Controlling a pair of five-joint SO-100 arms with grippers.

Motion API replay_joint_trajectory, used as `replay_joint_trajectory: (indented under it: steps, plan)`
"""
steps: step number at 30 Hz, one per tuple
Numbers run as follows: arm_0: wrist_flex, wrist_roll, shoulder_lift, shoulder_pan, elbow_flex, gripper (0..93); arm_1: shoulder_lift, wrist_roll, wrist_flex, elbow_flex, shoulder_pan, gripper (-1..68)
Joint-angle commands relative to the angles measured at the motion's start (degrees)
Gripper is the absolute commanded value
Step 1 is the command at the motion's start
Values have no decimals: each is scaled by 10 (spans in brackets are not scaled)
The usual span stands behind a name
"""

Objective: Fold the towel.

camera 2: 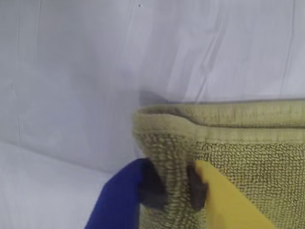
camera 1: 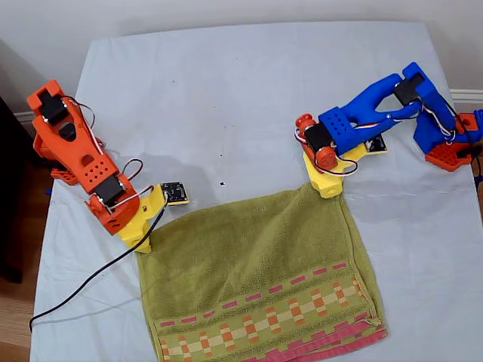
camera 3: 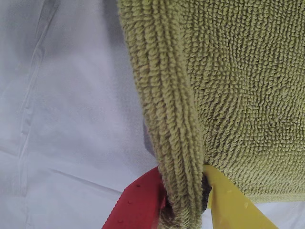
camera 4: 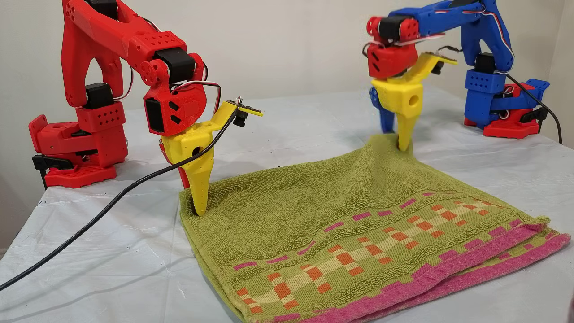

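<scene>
1. Overhead, in the exterior view, the towel (camera 1: 256,279) lies on the table (camera 1: 226,98) toward the bottom edge, already doubled, its checked band and pink hems nearest the camera. The blue arm's end effector pinches the far corner on the exterior view's right; the red-orange arm's pinches the far corner on the exterior view's left.

2. In the first wrist view, my first end effector (camera 2: 171,188) — blue jaw and yellow jaw — is clenched on the towel's (camera 2: 248,157) folded corner, with two layers of terry showing at the edge.

3. In the second wrist view, my second end effector (camera 3: 183,191) is clamped on a thick rolled edge of the towel (camera 3: 238,95), red jaw on one side, yellow on the other.

4. In the other view, the corner under the blue arm is lifted into a small peak while the rest of the towel (camera 4: 341,233) sags flat — soft, limp cloth, light for its area. The looped pile should grip well, but the layers may slide apart. I judge the corners the right place to hold, pinching both layers deep.
</scene>
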Motion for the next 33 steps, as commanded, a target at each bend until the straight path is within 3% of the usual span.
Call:
replay_joint_trajectory:
  steps: [1, 3, 5, 14, 19, 24, 27, 33]
  plan:
    - [-5, -6, 56, 4, -28, 0, 0, 0, 8, -26, -2, 73]
    - [-6, -9, 57, 5, -26, 0, -22, -9, 8, -52, 0, 69]
    - [-6, -14, 62, 8, -22, 0, -43, -23, 8, -72, 2, 2]
    - [42, 0, 93, 2, -13, 0, 14, -23, 8, -50, 15, 2]
    - [165, 99, 161, -48, -6, 0, 77, -46, 8, 11, 59, 2]
    - [171, 178, 274, -100, 105, 0, 164, -83, 7, 137, 123, 2]
    - [171, 260, 338, -156, 156, -1, 233, -104, 6, 232, 161, 2]
    - [210, 366, 421, -240, 192, -1, 378, -99, 6, 365, 185, 2]
